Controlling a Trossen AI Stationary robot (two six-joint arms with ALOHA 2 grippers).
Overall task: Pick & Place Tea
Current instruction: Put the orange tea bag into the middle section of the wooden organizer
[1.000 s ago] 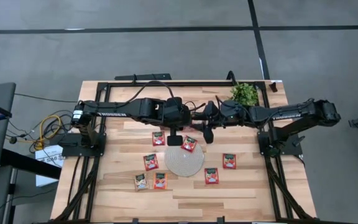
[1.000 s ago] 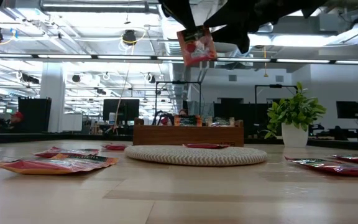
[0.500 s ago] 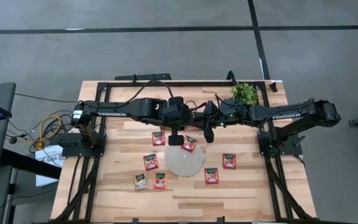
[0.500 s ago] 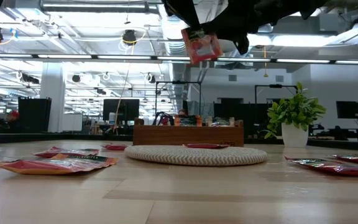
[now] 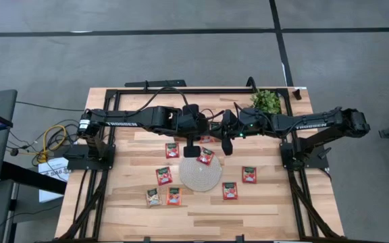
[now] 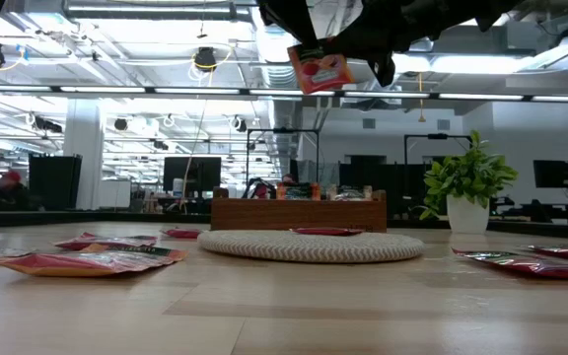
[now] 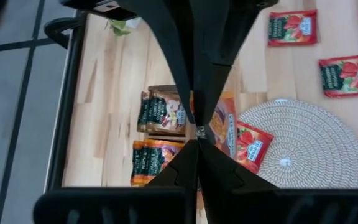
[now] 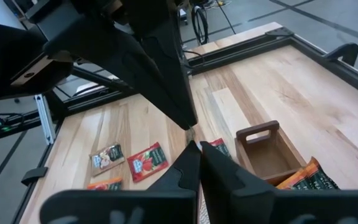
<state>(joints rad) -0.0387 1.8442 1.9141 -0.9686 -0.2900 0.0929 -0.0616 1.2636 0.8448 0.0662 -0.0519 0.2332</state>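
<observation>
One red tea sachet point(image 6: 320, 69) hangs high above the table's far middle, where my two grippers meet tip to tip. My left gripper point(image 7: 197, 142) and my right gripper point(image 8: 195, 146) are both shut on it. The right wrist view shows it edge-on as a thin sliver point(image 8: 191, 132). Several more sachets lie flat on the table around the round woven mat point(image 5: 201, 175), such as one sachet point(image 5: 172, 150) and another point(image 5: 249, 175); one point(image 5: 205, 156) rests partly on the mat's far edge. The brown wooden tray point(image 6: 299, 212) stands under the grippers and holds sachets point(image 7: 163, 112). My left gripper pinches the sachet's edge point(image 7: 199, 132) between its two fingertips, coming steeply down from the table's left. The sachet is lifted clear, high over the tray, and tilted. My right gripper pinches the same sachet at its edge point(image 8: 191, 132), fingertips facing the left gripper's, coming level from the table's right. The dark fingers hide which part it has in the low view.
A potted green plant point(image 5: 265, 101) stands at the far right corner. The arms' black frames run along both side edges. Bare wood lies along the table's near edge point(image 5: 201, 223). The tray's end compartment point(image 8: 266, 149) shows bare wood.
My right gripper has shut on the hanging sachet. The sachet has risen a little and tipped from hanging steeply to lying flatter.
</observation>
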